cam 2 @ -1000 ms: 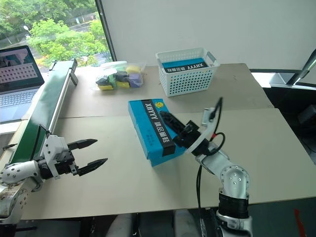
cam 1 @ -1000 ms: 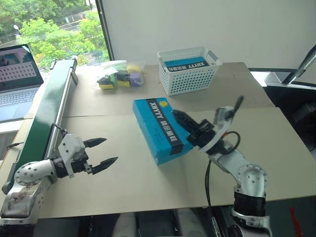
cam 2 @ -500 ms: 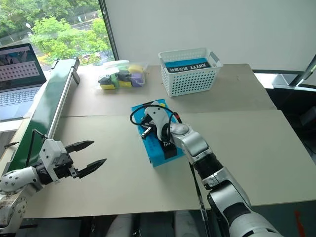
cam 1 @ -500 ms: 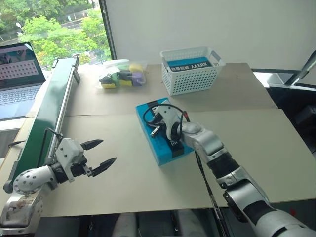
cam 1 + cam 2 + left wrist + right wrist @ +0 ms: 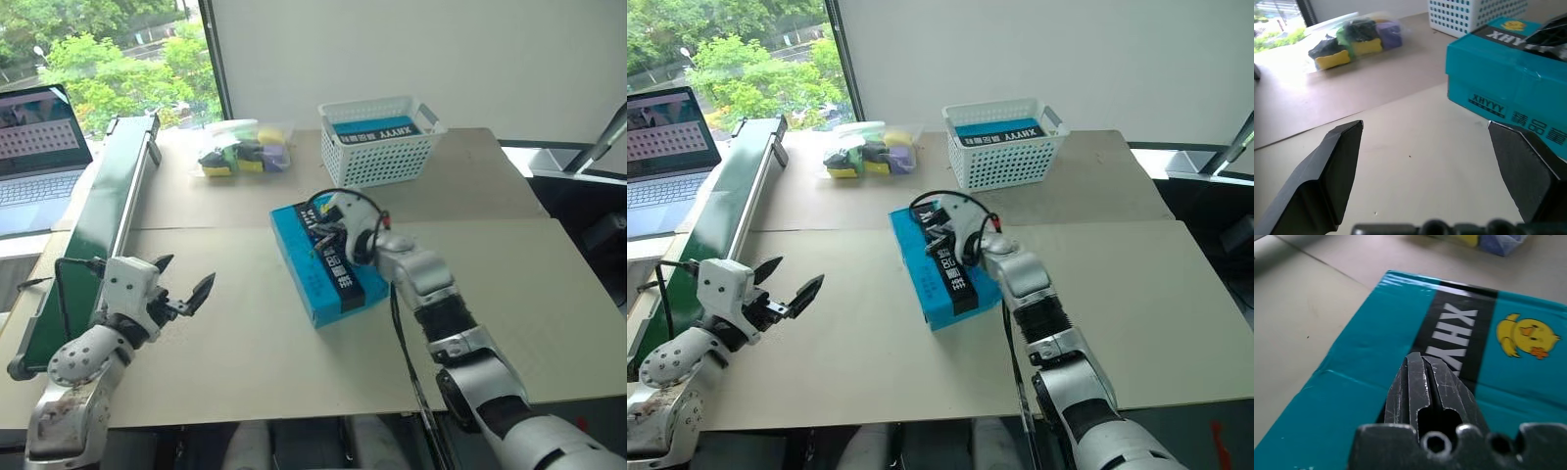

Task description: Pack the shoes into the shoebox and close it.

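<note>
- I am looking at the bright blue rectangular cardboard shoebox (image 5: 323,257), which is lying flat near the middle of the desk (image 5: 509,284) with its lid down and the black band with white print running across the top.
- I am judging it to be stiff but light card: firm at the edges and corners, likely to give under a hard push in the middle of the lid, and smooth enough to slide on the cardboard-covered desk rather than lift.
- I am thinking the best hold is the lid's free long edge or a corner, not the broad top, with something steadying the box while the lid is worked.
- Its long axis is running from the near side of the desk away towards the white plastic lattice basket (image 5: 380,139), skewed a little so the far end is sitting further to my left; the yellow duck print is marking that far end.
- I am seeing no shoes on the desk, so I cannot tell whether they are already inside.
- The right gripper (image 5: 1428,377) is sitting over the black band with its jaws pressed together and gripping nothing; I cannot tell whether the tips are touching the lid.
- The left gripper (image 5: 1425,149) is hovering well apart from the box, jaws spread wide and empty, facing its long left side.
- Beyond, a clear bag of yellow, purple and black items (image 5: 238,149) is lying beside the basket.
</note>
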Action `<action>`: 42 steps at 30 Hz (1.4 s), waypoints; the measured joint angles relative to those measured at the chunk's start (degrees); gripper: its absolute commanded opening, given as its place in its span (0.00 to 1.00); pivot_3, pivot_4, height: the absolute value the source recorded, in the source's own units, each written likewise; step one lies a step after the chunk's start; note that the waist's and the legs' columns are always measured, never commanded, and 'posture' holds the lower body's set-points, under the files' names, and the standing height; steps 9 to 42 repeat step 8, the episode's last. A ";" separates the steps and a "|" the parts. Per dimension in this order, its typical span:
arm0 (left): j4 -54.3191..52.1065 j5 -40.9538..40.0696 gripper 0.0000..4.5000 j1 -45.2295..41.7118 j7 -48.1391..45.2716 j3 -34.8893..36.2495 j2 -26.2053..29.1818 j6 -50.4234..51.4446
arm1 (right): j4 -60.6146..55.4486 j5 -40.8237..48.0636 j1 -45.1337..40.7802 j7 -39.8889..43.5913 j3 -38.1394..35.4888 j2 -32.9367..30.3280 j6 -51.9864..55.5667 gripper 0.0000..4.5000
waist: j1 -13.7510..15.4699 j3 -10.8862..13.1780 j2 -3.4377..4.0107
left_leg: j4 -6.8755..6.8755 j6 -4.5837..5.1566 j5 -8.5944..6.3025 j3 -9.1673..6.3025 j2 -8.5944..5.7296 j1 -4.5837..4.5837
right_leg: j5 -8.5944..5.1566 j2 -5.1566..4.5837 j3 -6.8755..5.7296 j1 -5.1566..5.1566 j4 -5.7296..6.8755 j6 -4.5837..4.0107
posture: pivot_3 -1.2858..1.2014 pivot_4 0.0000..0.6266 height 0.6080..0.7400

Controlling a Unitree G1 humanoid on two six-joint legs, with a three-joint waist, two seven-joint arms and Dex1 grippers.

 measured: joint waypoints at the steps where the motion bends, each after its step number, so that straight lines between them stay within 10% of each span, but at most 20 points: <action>1: -0.52 -0.10 0.97 -0.01 1.44 0.20 -0.86 0.81 | -0.81 0.21 -0.15 -0.31 -1.73 -0.65 0.35 0.02 | -0.05 0.00 0.00 | 0.00 0.00 0.00 0.00 0.00 -0.02 | 0.00 0.00 0.00 -0.02 0.00 0.00 | 0.52 0.24 0.93; 42: -4.46 -0.61 0.97 -1.68 8.19 -0.81 -5.67 3.43 | -5.54 -0.58 -0.19 -2.39 -4.75 -3.14 1.78 0.02 | -0.56 0.00 0.00 | 0.01 0.00 0.00 0.02 -0.01 0.10 | 0.02 0.04 0.04 0.06 0.02 -0.01 | 0.52 0.24 0.93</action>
